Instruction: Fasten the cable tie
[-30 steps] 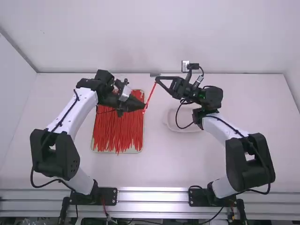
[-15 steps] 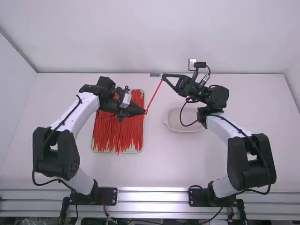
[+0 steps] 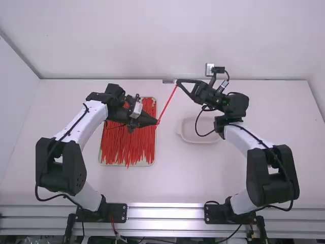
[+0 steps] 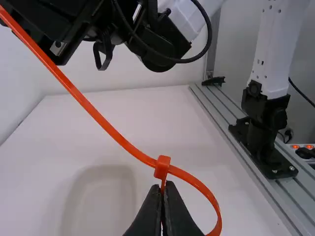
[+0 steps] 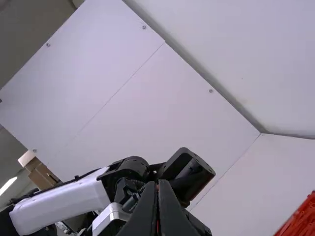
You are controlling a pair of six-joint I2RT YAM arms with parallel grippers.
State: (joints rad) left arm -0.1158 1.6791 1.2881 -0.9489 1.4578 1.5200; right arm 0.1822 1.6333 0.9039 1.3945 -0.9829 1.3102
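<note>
Cable tie (image 3: 166, 101) held in the air above the desk (image 3: 228, 168) — from overhead you see the red strap run between the left claw (image 3: 155, 121), at the edge of the tray of spare ties (image 3: 127, 145), and the right claw (image 3: 176, 82), raised beyond the white dish (image 3: 195, 134). Your left wrist camera: that claw's fingers pressed together on the strap just under its locking head (image 4: 162, 166), a small loop curling off beside them. Your right wrist camera — fingers closed tight together, clamped on the strap's tail.
</note>
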